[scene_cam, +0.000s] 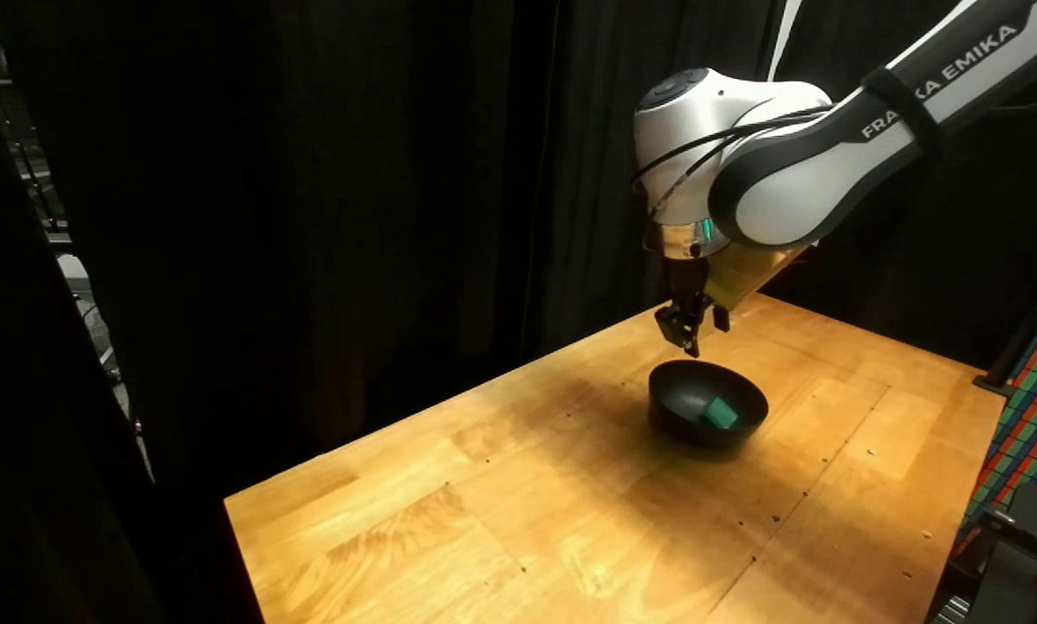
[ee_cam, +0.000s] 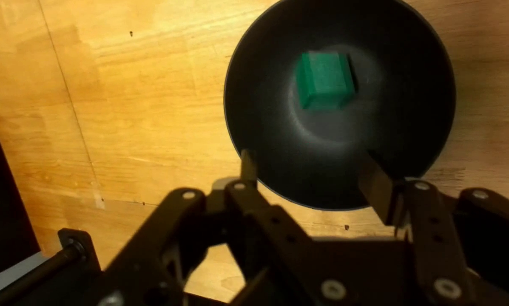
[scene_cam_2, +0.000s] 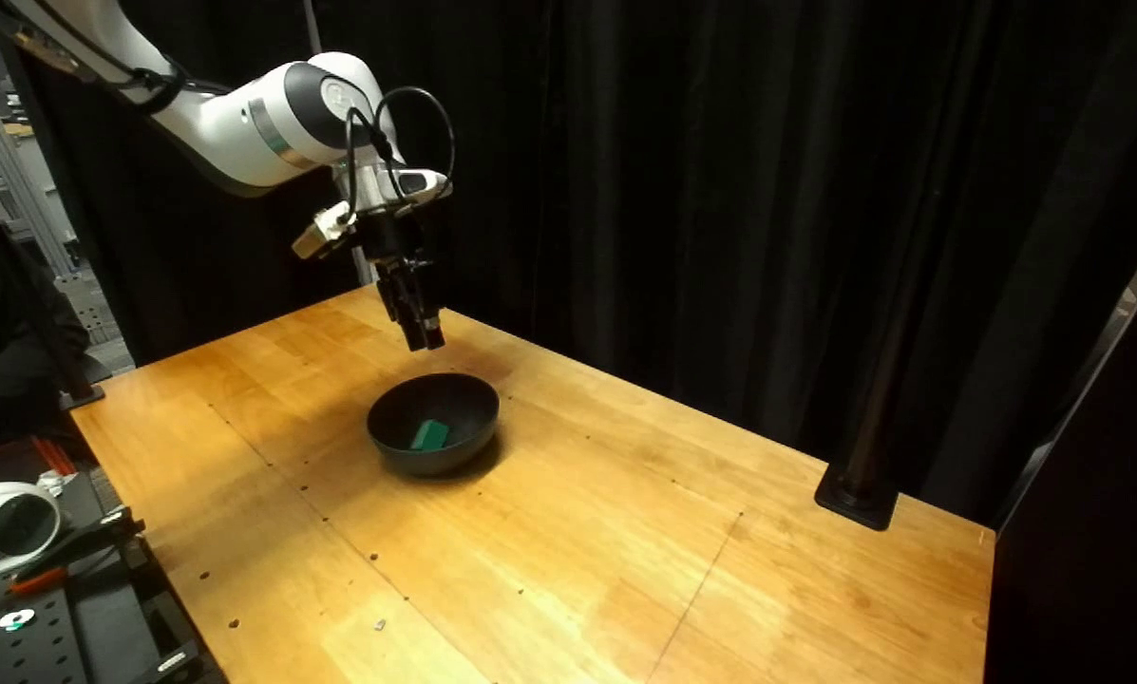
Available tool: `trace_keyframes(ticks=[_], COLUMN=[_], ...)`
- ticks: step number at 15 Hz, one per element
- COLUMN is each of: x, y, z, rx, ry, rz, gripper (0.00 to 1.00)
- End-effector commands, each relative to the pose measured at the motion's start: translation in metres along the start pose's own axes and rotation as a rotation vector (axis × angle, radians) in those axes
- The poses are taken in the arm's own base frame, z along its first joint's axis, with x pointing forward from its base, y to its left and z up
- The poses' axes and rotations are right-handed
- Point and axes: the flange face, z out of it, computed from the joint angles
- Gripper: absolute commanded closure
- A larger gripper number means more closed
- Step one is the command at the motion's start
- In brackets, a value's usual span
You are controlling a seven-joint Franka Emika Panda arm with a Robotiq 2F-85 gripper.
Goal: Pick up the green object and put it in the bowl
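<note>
The green block (scene_cam: 720, 413) lies inside the black bowl (scene_cam: 670, 399), on its inner bottom. The block (scene_cam_2: 430, 435) and the bowl (scene_cam_2: 445, 464) show the same way in an exterior view. In the wrist view the block (ee_cam: 325, 80) sits off-centre in the round bowl (ee_cam: 411, 106), apart from the fingers. My gripper (scene_cam: 706, 336) is above the bowl, near its rim on the far side, and touches nothing. It also hangs over the bowl in an exterior view (scene_cam_2: 425, 344). In the wrist view the two fingers of the gripper (ee_cam: 308, 161) stand wide apart with nothing between them.
The bowl stands on a wooden table (scene_cam: 483, 520) (scene_cam_2: 625, 570). A black post with a square foot (scene_cam_2: 856, 496) stands at the table's edge. Dark curtains (scene_cam: 397, 217) hang behind the table. A side shelf with a white ring-shaped device (scene_cam_2: 22, 522) is beside the table.
</note>
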Motion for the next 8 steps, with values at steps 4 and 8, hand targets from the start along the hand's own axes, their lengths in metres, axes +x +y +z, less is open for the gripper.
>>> trace_keyframes(ticks=[4, 8], x=[-0.02, -0.022], y=[0.04, 0.048], z=[-0.131, -0.155], rx=[0.204, 0.245], ry=[0.113, 0.113], rz=[-0.081, -0.067], gripper=[0.0, 0.0])
